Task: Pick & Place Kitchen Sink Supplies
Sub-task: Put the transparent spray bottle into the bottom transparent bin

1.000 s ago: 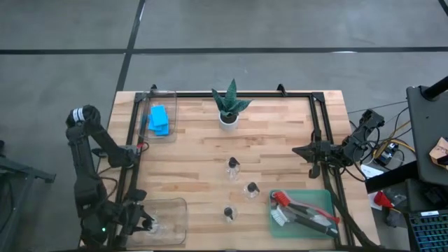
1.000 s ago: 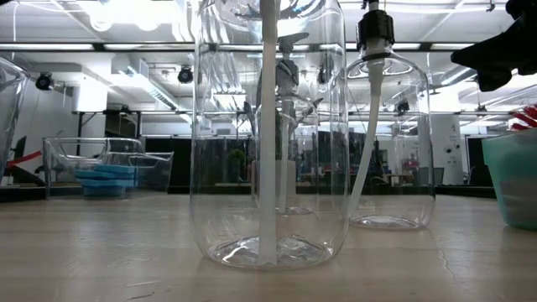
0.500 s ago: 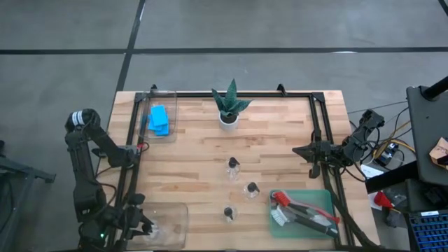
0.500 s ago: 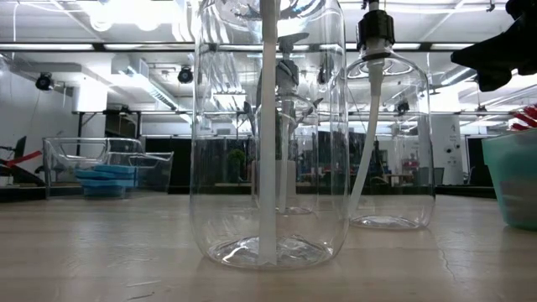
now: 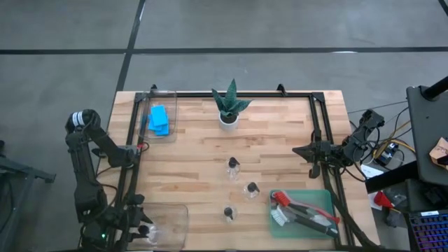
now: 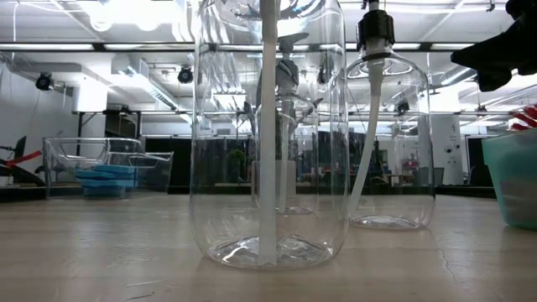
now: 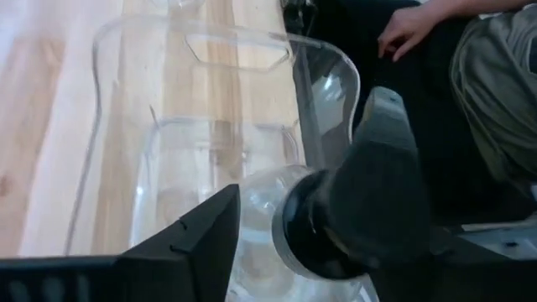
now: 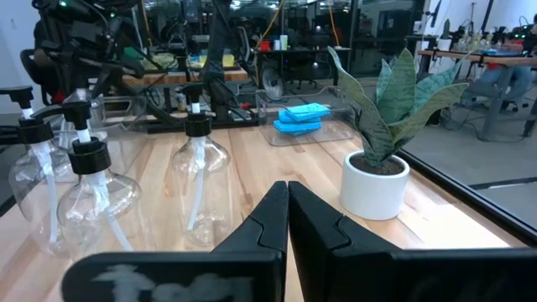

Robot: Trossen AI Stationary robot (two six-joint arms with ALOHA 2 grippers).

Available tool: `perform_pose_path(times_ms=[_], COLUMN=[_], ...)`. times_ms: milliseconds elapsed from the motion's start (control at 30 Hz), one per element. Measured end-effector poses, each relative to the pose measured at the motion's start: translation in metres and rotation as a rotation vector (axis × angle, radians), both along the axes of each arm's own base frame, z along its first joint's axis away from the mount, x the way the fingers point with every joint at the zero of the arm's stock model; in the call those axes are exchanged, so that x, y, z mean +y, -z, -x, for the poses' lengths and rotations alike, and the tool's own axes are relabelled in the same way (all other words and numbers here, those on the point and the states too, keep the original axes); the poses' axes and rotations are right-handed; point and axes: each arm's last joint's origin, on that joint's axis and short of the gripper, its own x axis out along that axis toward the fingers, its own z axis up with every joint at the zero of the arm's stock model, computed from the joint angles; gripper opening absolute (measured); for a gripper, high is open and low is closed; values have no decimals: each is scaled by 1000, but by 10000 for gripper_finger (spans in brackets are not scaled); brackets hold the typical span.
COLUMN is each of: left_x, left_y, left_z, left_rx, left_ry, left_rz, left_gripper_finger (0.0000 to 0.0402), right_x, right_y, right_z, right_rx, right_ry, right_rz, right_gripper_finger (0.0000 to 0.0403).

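A clear black-capped bottle (image 7: 319,226) stands inside the clear bin (image 5: 171,222) at the table's near left corner, right between the left gripper (image 7: 294,226) fingers, which stand parted around it (whether they press it, I cannot tell). Three more bottles (image 5: 233,168) stand mid-table. The right gripper (image 8: 288,210), pinched closed, waits at the right edge.

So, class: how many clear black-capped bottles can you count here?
4. Three stand mid-table. A fourth is between the left gripper's fingers inside the near-left clear bin.
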Motion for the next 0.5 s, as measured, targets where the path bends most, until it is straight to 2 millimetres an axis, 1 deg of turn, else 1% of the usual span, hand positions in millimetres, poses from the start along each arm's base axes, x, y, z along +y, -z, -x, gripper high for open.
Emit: perform_pose_path(times_ms=[167,400,500], left_x=[-1,2,3], left_y=[0,-4,-7], left_z=[1,3,3], left_rx=[67,87,66], left_ry=[-5,7,2], left_rz=[50,75,79], left_gripper_finger=[233,234,234], right_x=[0,0,0], right_y=[0,0,0], right_z=[0,0,0], right_rx=[0,0,0], right_ry=[0,0,0], right_rz=[0,0,0], right_gripper_finger=[8,8,8])
